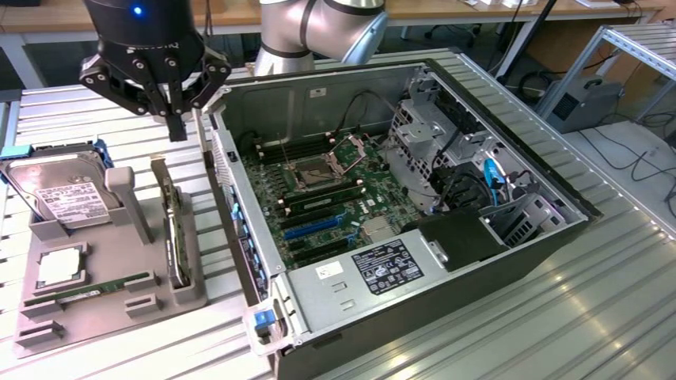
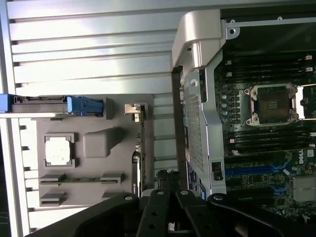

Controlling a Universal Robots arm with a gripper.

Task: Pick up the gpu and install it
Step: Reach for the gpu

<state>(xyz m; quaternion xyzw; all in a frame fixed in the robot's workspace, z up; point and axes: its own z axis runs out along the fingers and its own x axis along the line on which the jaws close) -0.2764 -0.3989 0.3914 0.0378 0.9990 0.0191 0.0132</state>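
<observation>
Exterior view: the fingers (image 1: 176, 120) are pressed together with nothing in them. They hang near one end of the gpu (image 1: 170, 218) and do not touch it. The gpu stands on its thin edge in a gray holder (image 1: 95, 317) on the worktop (image 1: 591, 317), beside the open computer case (image 1: 496, 261).

Wrist view: the gpu (image 2: 140, 148) looks like a thin dark strip, with the fingers (image 2: 165, 181) close by. It is probably light, stiff and easy to break. The bare top edge seems the best place to hold it.
</observation>
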